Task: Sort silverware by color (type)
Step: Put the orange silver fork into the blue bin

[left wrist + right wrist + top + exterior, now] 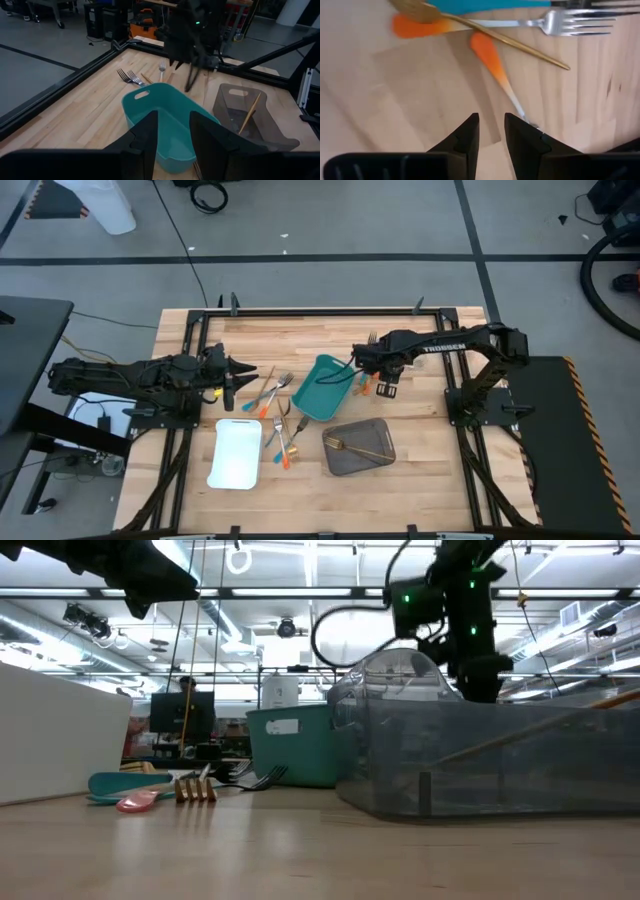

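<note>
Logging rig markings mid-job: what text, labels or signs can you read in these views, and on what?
"TROSSEN": white lettering on the right arm, high view.
White label on the teal tray, low view: too blurred to read.
Nothing else readable on the trays, silverware or table.

Left arm reaches in from the bench's point(420, 490) left edge, its left claw point(243, 370) parted and empty. Right arm stretches leftward across the bench's far side, its right claw point(357, 361) slightly parted.

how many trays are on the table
3: a white tray at the front left, a teal tray in the middle, and a grey tray at the front right holding a gold utensil. None looks hidden.
</note>
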`<state>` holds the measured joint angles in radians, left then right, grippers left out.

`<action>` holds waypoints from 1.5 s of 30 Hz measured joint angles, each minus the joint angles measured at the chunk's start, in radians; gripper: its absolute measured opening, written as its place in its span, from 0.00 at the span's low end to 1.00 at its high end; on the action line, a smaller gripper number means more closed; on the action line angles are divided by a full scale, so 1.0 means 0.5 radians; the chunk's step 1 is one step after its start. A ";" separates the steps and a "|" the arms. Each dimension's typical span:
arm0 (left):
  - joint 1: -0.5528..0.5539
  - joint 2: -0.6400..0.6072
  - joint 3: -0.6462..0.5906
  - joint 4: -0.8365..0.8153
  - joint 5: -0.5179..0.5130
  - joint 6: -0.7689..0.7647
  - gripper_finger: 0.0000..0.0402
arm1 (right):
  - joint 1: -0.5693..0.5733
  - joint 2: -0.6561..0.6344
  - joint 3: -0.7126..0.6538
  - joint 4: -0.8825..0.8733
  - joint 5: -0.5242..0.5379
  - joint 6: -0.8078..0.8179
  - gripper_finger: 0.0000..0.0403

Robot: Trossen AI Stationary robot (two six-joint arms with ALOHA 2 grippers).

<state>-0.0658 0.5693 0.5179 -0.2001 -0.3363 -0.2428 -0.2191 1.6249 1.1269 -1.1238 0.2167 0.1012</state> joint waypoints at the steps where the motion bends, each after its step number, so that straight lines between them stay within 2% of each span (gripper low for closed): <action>1: 0.000 0.000 0.000 0.000 0.000 0.000 0.30 | -0.035 0.001 -0.023 0.012 0.000 -0.016 0.25; 13: 0.000 0.000 0.000 -0.001 0.000 0.005 0.30 | -0.355 0.001 -0.243 0.211 0.001 -0.312 0.25; 17: 0.000 0.000 0.000 -0.001 0.000 0.005 0.30 | -0.432 0.001 -0.324 0.375 -0.001 -0.389 0.25; 21: 0.000 0.000 0.000 -0.002 0.000 0.005 0.30 | -0.499 0.036 -0.366 0.435 -0.054 -0.465 0.25; 29: 0.000 0.000 0.000 -0.017 0.000 0.005 0.30 | -0.569 0.052 -0.435 0.430 -0.134 -0.546 0.25; 38: 0.002 0.000 0.000 -0.018 0.000 0.005 0.30 | -0.658 0.040 -0.557 0.586 -0.185 -0.586 0.24; 45: 0.002 0.000 0.000 -0.018 0.000 0.005 0.30 | -0.662 0.042 -0.564 0.586 -0.278 -0.578 0.15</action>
<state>-0.0647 0.5694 0.5179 -0.2092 -0.3363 -0.2401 -0.5501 1.6459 0.8448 -0.8310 0.0775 -0.1879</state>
